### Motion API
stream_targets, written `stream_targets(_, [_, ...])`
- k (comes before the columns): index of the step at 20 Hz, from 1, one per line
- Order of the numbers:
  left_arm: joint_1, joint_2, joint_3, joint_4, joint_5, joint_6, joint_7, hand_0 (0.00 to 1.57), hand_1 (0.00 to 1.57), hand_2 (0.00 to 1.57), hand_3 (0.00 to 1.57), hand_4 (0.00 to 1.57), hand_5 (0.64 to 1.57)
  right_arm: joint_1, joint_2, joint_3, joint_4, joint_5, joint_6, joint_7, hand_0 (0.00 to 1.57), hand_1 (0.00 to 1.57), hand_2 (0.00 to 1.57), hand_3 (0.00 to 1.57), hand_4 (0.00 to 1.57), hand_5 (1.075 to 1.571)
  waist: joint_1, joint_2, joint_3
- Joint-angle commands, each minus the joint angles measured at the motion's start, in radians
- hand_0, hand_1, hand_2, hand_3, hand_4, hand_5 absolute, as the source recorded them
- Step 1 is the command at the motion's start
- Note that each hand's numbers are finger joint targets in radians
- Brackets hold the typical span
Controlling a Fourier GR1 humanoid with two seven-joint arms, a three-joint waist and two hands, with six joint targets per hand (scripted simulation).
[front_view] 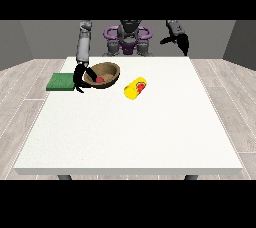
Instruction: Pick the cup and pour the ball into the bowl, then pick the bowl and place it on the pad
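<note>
A brown bowl (106, 74) sits tilted on the table's far left part, with a red ball (100, 79) inside it. The hand at the view's left (80, 78) is at the bowl's left rim, thumb and fingers curled over the edge. A yellow cup (135, 88) lies on its side to the right of the bowl, with a red marking on its side. A green pad (61, 81) lies flat just left of that hand. The hand at the view's right (179, 39) hangs raised above the table's far right edge, holding nothing.
The white table (130, 132) stretches wide towards the camera. The robot's torso (128, 37) stands behind the far edge. Grey wood floor surrounds the table.
</note>
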Motion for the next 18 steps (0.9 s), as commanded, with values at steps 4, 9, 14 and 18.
stream_targets(4, [0.043,0.040,0.083,0.128,0.066,-0.054,-0.054,0.00,0.00,0.00,0.00,0.96,1.423,-0.035,-0.035,0.100,0.024,0.116,-0.127,0.344,1.57,1.57,1.57,1.05,0.86,1.567,-0.044,-0.091,0.0342])
stream_targets(9, [0.122,0.013,0.111,0.235,0.066,-0.010,-0.007,0.00,0.00,0.00,0.00,1.00,1.410,-0.107,-0.038,0.193,-0.013,0.176,-0.090,0.637,1.57,1.57,1.57,0.86,0.82,1.564,-0.169,-0.312,0.0356])
stream_targets(14, [0.153,0.039,0.141,0.249,0.072,-0.027,-0.067,0.00,0.00,0.00,0.00,1.00,1.407,-0.159,-0.088,0.168,-0.098,0.140,0.006,0.717,1.57,1.57,1.57,0.74,0.81,1.567,-0.215,-0.280,0.0383])
stream_targets(18, [0.155,0.074,0.171,0.217,0.085,-0.045,-0.096,0.00,0.00,0.00,0.00,1.00,1.418,-0.109,-0.203,0.091,-0.095,0.076,0.115,0.649,1.57,1.57,1.57,0.73,0.78,1.571,-0.217,-0.220,0.0386])
